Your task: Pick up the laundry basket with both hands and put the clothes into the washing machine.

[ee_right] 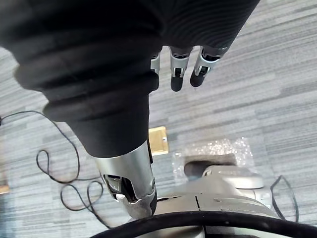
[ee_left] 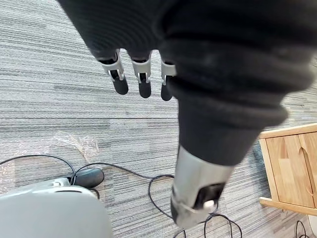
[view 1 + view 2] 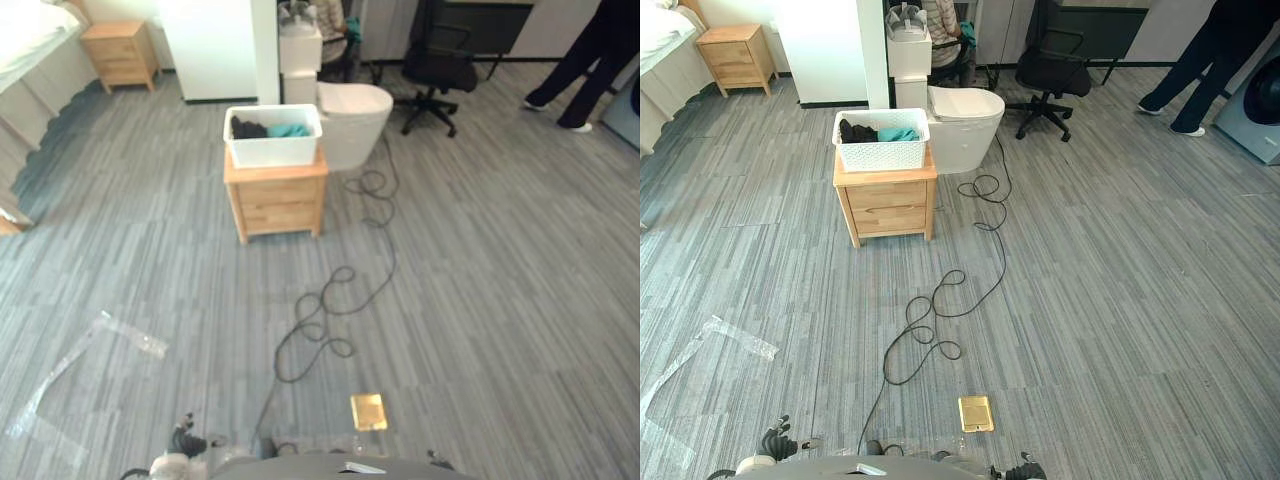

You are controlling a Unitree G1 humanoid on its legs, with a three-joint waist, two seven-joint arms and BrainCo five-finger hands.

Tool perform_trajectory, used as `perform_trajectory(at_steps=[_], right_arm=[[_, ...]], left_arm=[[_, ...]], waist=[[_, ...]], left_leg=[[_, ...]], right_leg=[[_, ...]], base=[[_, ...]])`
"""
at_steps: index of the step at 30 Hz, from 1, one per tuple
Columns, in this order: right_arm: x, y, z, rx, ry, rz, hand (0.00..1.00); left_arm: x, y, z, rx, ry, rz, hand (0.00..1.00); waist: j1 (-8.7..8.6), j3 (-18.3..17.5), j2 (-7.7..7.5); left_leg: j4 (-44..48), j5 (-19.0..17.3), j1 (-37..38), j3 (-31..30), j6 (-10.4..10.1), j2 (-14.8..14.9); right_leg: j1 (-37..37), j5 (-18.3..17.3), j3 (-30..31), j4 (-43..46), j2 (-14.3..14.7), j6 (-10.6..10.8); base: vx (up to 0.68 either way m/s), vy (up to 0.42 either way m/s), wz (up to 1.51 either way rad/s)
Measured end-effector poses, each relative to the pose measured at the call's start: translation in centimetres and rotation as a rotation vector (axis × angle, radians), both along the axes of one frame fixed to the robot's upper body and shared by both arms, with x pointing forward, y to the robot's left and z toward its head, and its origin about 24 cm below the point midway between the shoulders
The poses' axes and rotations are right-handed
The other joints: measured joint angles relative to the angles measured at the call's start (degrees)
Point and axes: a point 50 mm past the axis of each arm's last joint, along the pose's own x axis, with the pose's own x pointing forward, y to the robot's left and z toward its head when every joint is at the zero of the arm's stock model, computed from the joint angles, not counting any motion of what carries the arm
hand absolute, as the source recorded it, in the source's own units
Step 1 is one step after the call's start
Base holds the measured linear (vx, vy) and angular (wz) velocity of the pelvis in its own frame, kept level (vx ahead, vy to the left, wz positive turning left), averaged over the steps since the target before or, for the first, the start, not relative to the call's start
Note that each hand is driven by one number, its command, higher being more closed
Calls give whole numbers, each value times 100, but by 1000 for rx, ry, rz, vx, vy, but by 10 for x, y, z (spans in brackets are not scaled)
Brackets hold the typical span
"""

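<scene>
Your left hand (image 2: 143, 84) and right hand (image 1: 177, 74) hang with straight fingers, holding nothing. The basket (image 3: 272, 152) sits far ahead on a wooden cabinet (image 3: 275, 203) (washing machine (image 3: 1262, 110) far right), so walk up square to it before reaching for both sides.

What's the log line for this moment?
stage: before pickup | basket: on wooden cabinet, clothes inside | left hand: open, empty | right hand: open, empty
</scene>
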Motion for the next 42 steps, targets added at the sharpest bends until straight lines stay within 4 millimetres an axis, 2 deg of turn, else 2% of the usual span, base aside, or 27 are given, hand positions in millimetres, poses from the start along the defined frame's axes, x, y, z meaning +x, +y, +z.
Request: perform_trajectory(at_steps=[6, 13, 22, 28, 35, 36, 37, 39, 40, 41, 42], right_arm=[[0, 1, 0, -1, -5, 4, 0], [3, 3, 0, 4, -17, 16, 0], [18, 10, 1, 16, -48, 51, 0], [22, 14, 1, 27, -56, 59, 0], [24, 13, 2, 31, -63, 53, 0], [25, 13, 2, 32, -64, 51, 0], [25, 11, 2, 40, -69, 39, 0], [24, 9, 2, 44, -73, 16, 0], [25, 8, 3, 42, -76, 18, 0], [31, 7, 5, 42, -98, 14, 0], [35, 4, 7, 38, -115, 9, 0]], left_arm=[[2, 0, 1, 9, -12, -25, 0], [2, 4, 2, -11, -26, 43, 0], [4, 3, 2, -34, -34, 51, 0], [5, 4, 2, -35, -41, 59, 0], [8, 4, 4, -36, -61, 71, 0], [9, 4, 4, -37, -63, 72, 0], [9, 4, 4, -39, -68, 74, 0], [14, 3, 6, -46, -91, 70, 0], [15, 2, 7, -49, -99, 70, 0], [17, -1, 7, -56, -105, 68, 0], [18, -2, 7, -61, -106, 64, 0]], waist=[[-1, 41, -38], [6, 66, -97], [-3, 70, -107], [14, 79, -124], [74, 110, -147], [83, 116, -146], [87, 147, -172], [50, 174, -172], [67, 184, -182], [114, 242, -109], [79, 346, -70]], left_leg=[[-3, -18, -21, -12, -21, -6], [-3, 3, -58, -72, 18, -16], [-5, 2, -18, -20, 12, -9], [-5, -27, -67, 26, -20, -9], [-1, -105, -231, -4, 43, -71], [0, -138, -226, -11, 78, -92], [6, -224, -187, -47, 137, -151], [32, -368, -92, -212, 246, -329], [29, -416, -62, -224, 288, -361], [36, -482, 56, -256, 366, -372], [41, -504, 303, -331, 455, -375]], right_leg=[[6, 20, -82, -51, -17, 18], [27, 57, -173, -84, -19, -30], [44, 61, -143, -79, -18, -26], [2, 76, -85, -164, -19, 31], [-161, 0, -149, -98, -90, 87], [-187, -71, -160, -3, -114, 112], [-274, -299, -207, 318, -199, 181], [-482, -812, -384, 1292, -496, 428], [-662, -917, -421, 1751, -587, 452], [-1130, -944, -485, 2883, -733, 424], [-1481, -972, -525, 3863, -858, 210]], base=[[-22, -4, 1], [31, -15, 4], [-13, -5, -1], [-40, -2, -3], [35, 4, 2], [125, 35, 14], [148, 58, 27], [187, 81, 40], [177, 102, 22], [208, 116, 19], [186, 104, 23]])
